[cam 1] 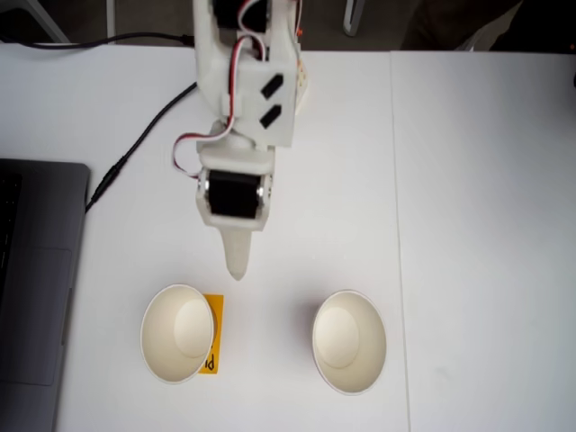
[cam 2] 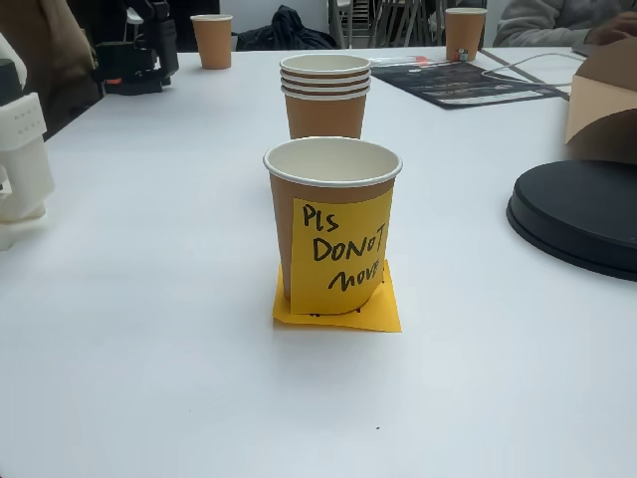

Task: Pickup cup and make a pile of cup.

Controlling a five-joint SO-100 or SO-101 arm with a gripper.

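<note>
In a fixed view from above, two paper cups with cream-white insides stand upright side by side near the front edge: the left cup [cam 1: 177,333] and the right cup [cam 1: 349,340]. The left one rests on an orange sticky note [cam 1: 212,335]. My gripper [cam 1: 236,265] points down at the table just behind and between them, nearer the left cup, fingers together and holding nothing. In a fixed view from the side, the noted cup [cam 2: 333,224] is brown outside. The cup behind it [cam 2: 324,95] shows four stacked rims.
A grey laptop [cam 1: 36,288] lies at the left, and a black cable [cam 1: 135,144] runs across the white table [cam 1: 468,225]. The side view shows a black round disc [cam 2: 582,214], a cardboard box [cam 2: 602,100], far brown cups [cam 2: 212,40] and the white arm [cam 2: 20,159].
</note>
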